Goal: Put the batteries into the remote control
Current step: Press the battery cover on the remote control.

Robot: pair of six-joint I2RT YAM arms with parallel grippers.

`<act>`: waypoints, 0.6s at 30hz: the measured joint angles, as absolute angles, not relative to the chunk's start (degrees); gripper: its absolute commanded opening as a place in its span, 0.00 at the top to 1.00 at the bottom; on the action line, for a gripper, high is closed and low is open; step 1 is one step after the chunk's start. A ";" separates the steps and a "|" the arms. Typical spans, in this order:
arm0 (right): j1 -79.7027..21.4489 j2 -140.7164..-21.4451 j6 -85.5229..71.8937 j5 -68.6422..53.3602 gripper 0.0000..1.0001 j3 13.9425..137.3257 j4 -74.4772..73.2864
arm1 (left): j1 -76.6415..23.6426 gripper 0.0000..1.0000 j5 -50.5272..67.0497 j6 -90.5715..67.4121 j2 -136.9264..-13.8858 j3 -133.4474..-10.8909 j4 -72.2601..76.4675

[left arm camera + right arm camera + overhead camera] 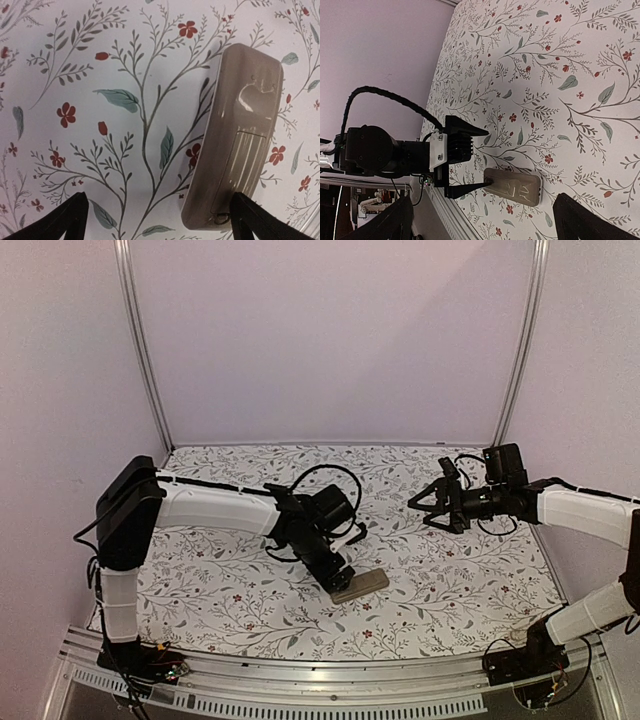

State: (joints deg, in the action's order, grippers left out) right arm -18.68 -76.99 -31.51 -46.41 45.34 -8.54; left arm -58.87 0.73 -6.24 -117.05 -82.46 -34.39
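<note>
Tan remote (241, 140), maybe against left pincer (159, 202)

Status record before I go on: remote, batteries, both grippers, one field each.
remote control: lies back up on the floral table; ridged battery cover looks still on
batteries: not visible in any view
left gripper: open, low over one end of the remote, one finger at its edge, holding nothing
right gripper: open, empty, raised to the right, apart from the remote
</note>
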 measured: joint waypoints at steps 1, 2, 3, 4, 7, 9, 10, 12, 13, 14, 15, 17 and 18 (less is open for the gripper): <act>-18.68 -76.99 -31.51 -46.41 0.01 45.34 -8.54 | -58.94 0.01 0.30 -6.22 -117.14 -82.61 -34.35; -18.68 -76.99 -31.51 -46.44 0.01 45.34 -8.54 | -58.98 0.01 -0.14 -6.24 -117.16 -82.63 -34.39; -18.68 -76.99 -31.48 -46.41 0.01 45.34 -8.54 | -59.00 0.02 -0.54 -6.24 -117.16 -82.63 -34.46; -18.68 -76.99 -31.51 -46.41 0.01 45.34 -8.54 | -59.07 0.02 -0.67 -6.26 -117.16 -82.63 -34.52; -18.68 -76.99 -31.48 -46.41 0.01 45.34 -8.54 | -59.20 0.04 -0.80 -6.26 -117.14 -82.61 -34.70; -18.68 -76.99 -31.48 -46.41 0.01 45.34 -8.54 | -59.20 0.04 -0.75 -6.24 -117.01 -82.39 -34.72; -18.68 -76.99 -31.48 -46.41 0.01 45.34 -8.56 | -59.20 0.05 -0.73 -6.24 -116.81 -82.08 -34.74; -18.68 -76.99 -31.48 -46.41 0.01 45.34 -8.54 | -59.20 0.05 -0.73 -6.24 -116.38 -81.56 -34.81; -18.68 -76.99 -31.48 -46.41 0.01 45.34 -8.54 | -59.20 0.05 -0.75 -6.13 -116.18 -81.34 -35.07; -18.68 -76.99 -31.48 -46.41 0.01 45.34 -8.54 | -59.20 0.05 -0.71 -6.11 -115.98 -81.03 -35.22; -18.68 -76.99 -31.48 -46.41 0.01 45.34 -8.56 | -59.20 0.05 -0.69 -6.07 -115.79 -80.71 -35.27; -18.68 -76.99 -31.48 -46.41 0.01 45.34 -8.54 | -59.20 0.05 -0.67 -6.04 -115.68 -80.38 -35.24; -18.68 -76.99 -31.48 -46.41 0.01 45.34 -8.54 | -59.20 0.05 -0.67 -6.02 -115.59 -80.20 -35.20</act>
State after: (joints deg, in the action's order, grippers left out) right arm -18.68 -76.99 -31.48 -46.41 45.34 -8.54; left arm -59.20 -0.67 -6.02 -115.59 -80.20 -35.20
